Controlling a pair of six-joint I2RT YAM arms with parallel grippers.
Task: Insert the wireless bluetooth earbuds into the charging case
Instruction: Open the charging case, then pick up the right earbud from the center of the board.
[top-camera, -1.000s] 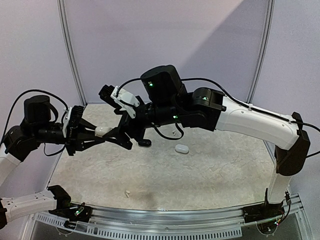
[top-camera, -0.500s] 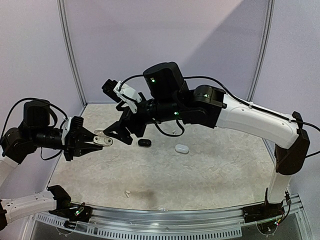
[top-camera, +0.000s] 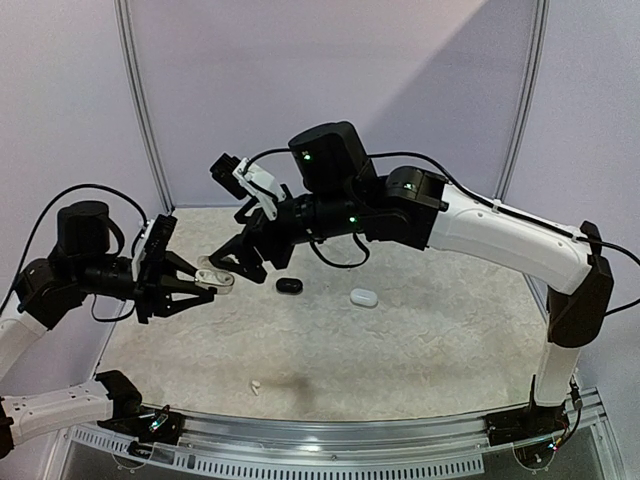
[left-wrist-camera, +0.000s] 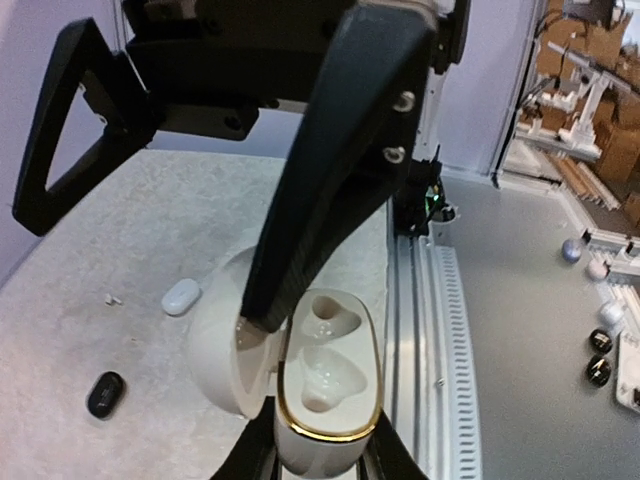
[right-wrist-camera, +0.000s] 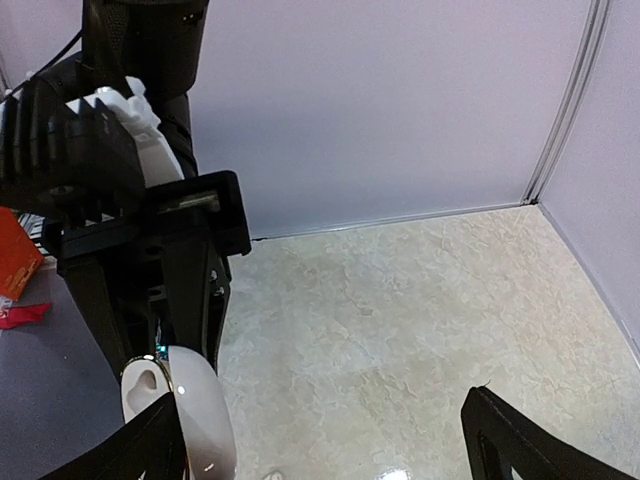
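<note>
Top cam's parked high & behind the near edge, a wide shot looking down and fwd over the grey slotted metal rail (top-camera: 330, 432) and the whole pale speckled stone-look tabletop (top-camera: 420, 340) to the lilac back wall (top-camera: 330, 90). Left wrist cam's in v. close, staring down on the open white gold-rimmed oval charging case (left-wrist-camera: 325, 395) and facing sideways along that rail twd the table's right end, catching the small closed black pebble-shaped case (left-wrist-camera: 105, 393) that the top view also has. Right wrist cam faces the opp. way, close over the same open case at bottom-left, so all 3 views share it.
</note>
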